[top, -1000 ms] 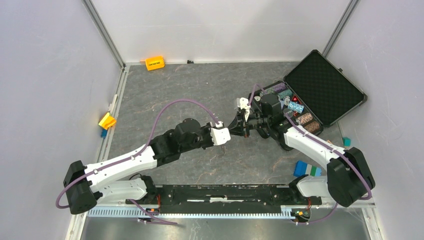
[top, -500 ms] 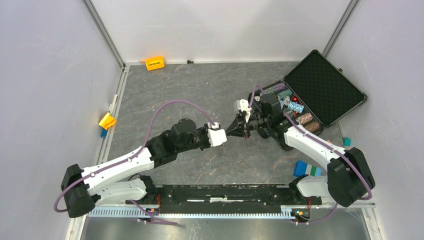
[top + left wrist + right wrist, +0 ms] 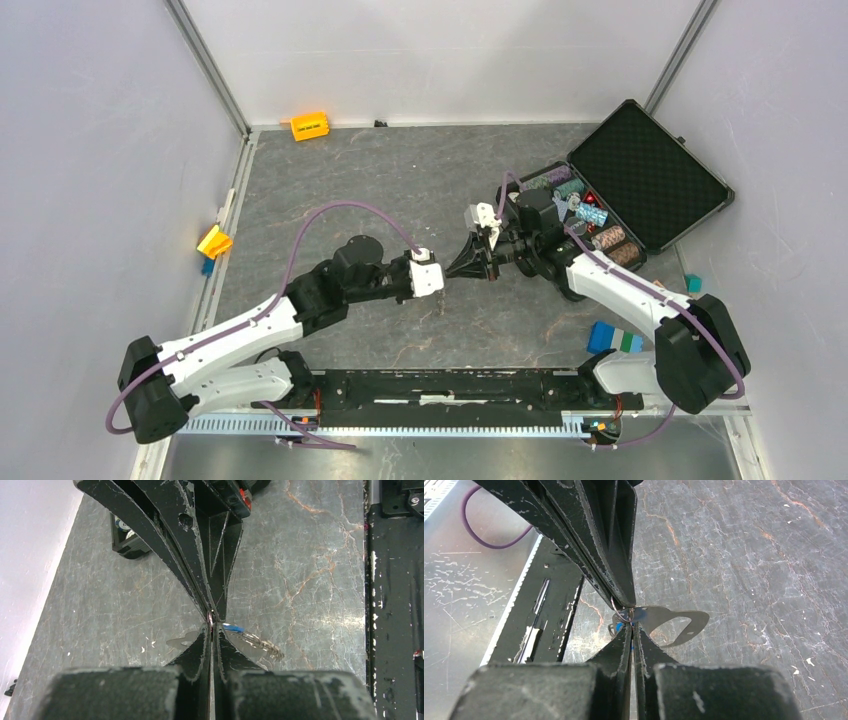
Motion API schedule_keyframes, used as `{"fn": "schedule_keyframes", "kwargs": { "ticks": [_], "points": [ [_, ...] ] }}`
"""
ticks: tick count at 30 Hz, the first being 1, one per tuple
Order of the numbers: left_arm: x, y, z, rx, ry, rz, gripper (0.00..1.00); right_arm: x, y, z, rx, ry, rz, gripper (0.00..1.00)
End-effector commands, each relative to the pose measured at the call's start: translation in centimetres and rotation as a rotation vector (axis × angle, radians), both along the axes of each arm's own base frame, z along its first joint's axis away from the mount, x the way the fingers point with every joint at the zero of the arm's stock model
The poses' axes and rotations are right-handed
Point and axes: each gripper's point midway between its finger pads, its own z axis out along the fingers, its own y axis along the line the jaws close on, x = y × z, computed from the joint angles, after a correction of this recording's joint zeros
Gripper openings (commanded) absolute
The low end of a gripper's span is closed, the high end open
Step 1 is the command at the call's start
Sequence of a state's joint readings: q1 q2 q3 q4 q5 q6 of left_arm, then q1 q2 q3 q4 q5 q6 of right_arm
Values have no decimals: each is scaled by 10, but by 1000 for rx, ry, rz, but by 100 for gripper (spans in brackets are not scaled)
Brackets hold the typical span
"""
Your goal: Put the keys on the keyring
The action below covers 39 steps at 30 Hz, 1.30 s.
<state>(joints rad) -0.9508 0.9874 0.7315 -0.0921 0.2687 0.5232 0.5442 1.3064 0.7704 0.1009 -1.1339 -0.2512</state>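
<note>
Since a second back: left arm pulled in toward its base, right arm followed. Left gripper (image 3: 212, 630) clamped on keyring (image 3: 211, 621), tip to tip with right gripper (image 3: 631, 626), above table (image 3: 400, 170). Right gripper pinches key (image 3: 674, 622) at its head. Flat metal piece with large cut-out hangs at the fingertips, pointing right in right wrist view.

Reaching forward and rightward with the left arm (image 3: 240, 330), bent at the elbow and stretched long toward the middle, with the left gripper (image 3: 212, 630) pinched flat, finger against finger. Angled in from the other side with the right arm (image 3: 625, 290), folded at the elbow and pointing leftward, with the right gripper (image 3: 630, 626) narrowed to a hairline slit. Set nose to nose midway between the two bases, both tapered pairs of fingers converging on one point, touching or all but touching there.
</note>
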Motion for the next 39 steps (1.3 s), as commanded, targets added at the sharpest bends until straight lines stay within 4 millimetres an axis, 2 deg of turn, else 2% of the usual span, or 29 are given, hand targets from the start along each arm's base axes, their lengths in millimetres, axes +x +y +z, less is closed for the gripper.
{"fn": "schedule_keyframes", "kwargs": {
  "ticks": [1,6,12,14,19,26,32,39],
  "points": [
    [-12,-8,27,-78,-54,-101,2,4,6,17,36,-60,12,6],
    [-13,-6,26,-80,-57,-111,2,2,6,17,35,-70,20,12],
    [-17,-2,29,-96,-49,-126,2,4,0,20,3,-145,21,30],
    [-18,-1,30,-107,-38,-128,2,2,-2,24,-4,-185,28,36],
    [-19,0,34,-133,8,-136,2,-4,-11,39,-17,-303,53,42],
    [-18,-6,49,-144,94,-171,2,-8,-16,60,6,-369,33,41],
    [-12,-9,53,-136,127,-185,2,-8,-17,62,13,-370,24,41],
    [-15,-10,53,-160,159,-208,2,-7,-17,65,27,-368,4,40]
  ]
}}
